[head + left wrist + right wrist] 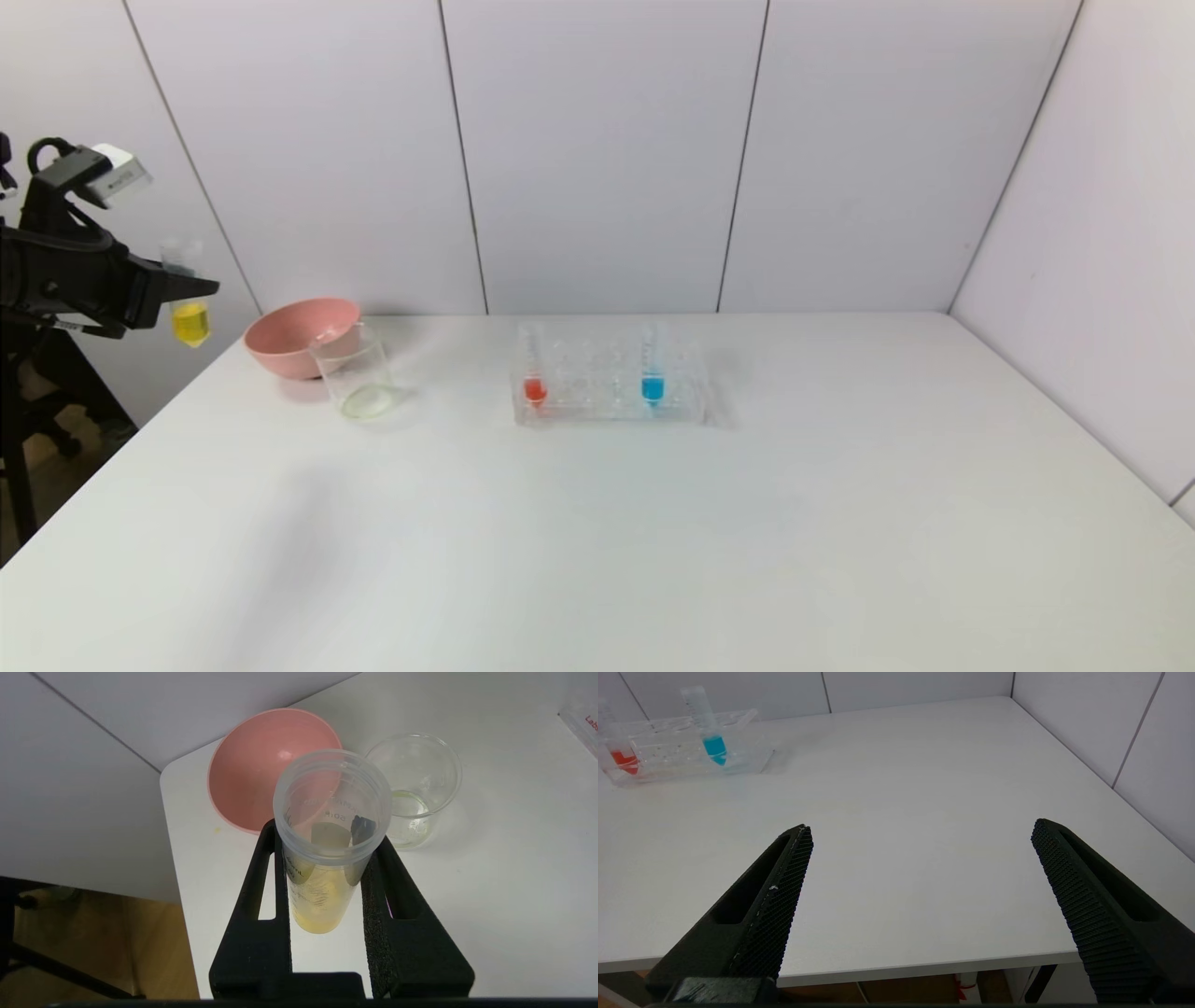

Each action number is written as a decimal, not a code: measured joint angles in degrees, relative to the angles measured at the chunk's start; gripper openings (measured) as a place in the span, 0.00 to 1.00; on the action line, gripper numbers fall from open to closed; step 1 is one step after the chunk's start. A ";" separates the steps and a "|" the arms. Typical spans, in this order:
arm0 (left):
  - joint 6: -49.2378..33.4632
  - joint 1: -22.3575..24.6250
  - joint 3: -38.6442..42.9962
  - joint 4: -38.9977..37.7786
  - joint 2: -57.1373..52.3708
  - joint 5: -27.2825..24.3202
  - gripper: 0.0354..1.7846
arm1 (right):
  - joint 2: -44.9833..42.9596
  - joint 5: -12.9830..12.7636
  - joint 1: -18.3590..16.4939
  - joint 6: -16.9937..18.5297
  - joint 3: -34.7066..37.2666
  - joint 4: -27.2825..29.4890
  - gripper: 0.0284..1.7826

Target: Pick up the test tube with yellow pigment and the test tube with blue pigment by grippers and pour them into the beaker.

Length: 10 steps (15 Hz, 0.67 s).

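Note:
My left gripper is shut on the test tube with yellow pigment, held upright in the air off the table's far left edge, left of the pink bowl. In the left wrist view the tube sits between the black fingers. The beaker stands by the bowl with a thin film of liquid at its bottom; it also shows in the left wrist view. The test tube with blue pigment stands in the clear rack, also in the right wrist view. My right gripper is open and empty over the table's near right edge.
A pink bowl stands behind the beaker near the table's back left corner. A tube with red-orange liquid stands at the rack's left end. White wall panels close the back and right sides.

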 joint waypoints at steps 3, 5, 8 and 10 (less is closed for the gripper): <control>6.44 -1.01 -5.40 3.97 3.69 -2.23 0.24 | 0.00 0.02 0.00 0.02 0.00 0.00 0.96; 12.69 -1.76 -11.00 9.67 6.17 -2.45 0.24 | 0.00 0.00 0.00 0.00 0.00 0.00 0.96; 23.19 -2.63 -21.75 20.20 10.36 -2.29 0.24 | 0.00 0.00 0.00 0.02 0.00 -0.02 0.96; 30.88 -3.17 -28.75 27.56 13.67 -2.15 0.24 | 0.00 0.02 0.00 0.02 0.00 0.00 0.96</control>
